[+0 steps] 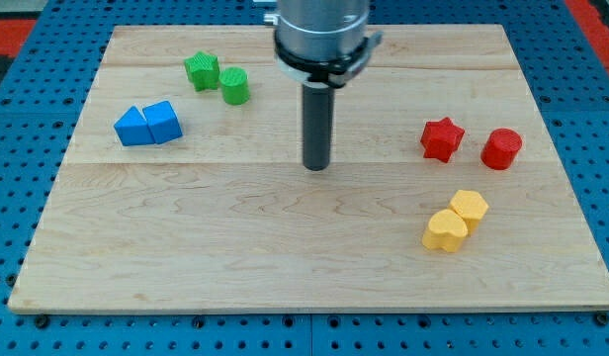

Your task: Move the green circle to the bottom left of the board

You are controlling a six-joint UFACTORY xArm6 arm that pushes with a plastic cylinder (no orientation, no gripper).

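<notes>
The green circle stands near the view's top left on the wooden board, touching a green star on its left. My tip rests on the board near the middle, well to the right of and below the green circle, apart from every block. The rod rises straight up to the grey arm body at the view's top.
Two blue blocks sit side by side at the left. A red star and a red cylinder stand at the right. Two yellow blocks touch at the lower right. Blue pegboard surrounds the board.
</notes>
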